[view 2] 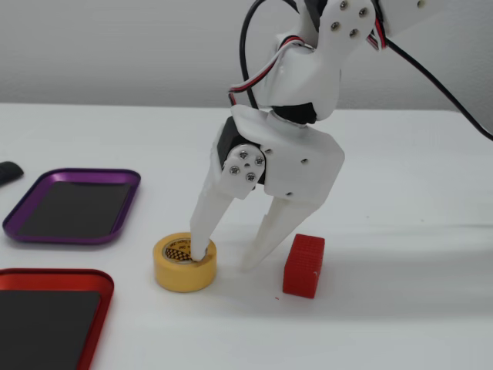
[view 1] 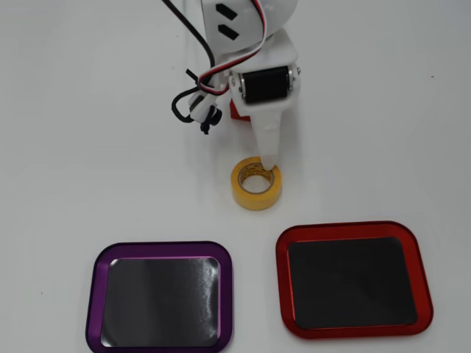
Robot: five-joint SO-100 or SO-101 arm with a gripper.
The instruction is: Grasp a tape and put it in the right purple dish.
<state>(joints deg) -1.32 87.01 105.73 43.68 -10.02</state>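
The yellow tape roll (view 1: 257, 185) lies flat on the white table, above the gap between the two dishes; it also shows in the fixed view (view 2: 185, 263). My white gripper (view 1: 266, 152) stands over it, open. One fingertip (view 2: 202, 251) is down inside the roll's hollow core. The other finger (view 2: 260, 245) is outside the roll, its tip on the table between tape and red block, a gap away from the roll. In the fixed view the gripper (view 2: 226, 260) straddles the roll's wall. The purple dish (view 1: 96, 273) is empty at the lower left of the overhead view, and at left in the fixed view (view 2: 115, 223).
A red-rimmed dish (view 1: 353, 229) lies empty at the overhead view's lower right, also in the fixed view (view 2: 77, 276). A red block (view 2: 303, 265) stands just beside the outer finger, mostly under the arm in the overhead view (view 1: 235, 111). A dark object (view 2: 8, 173) lies at the fixed view's left edge.
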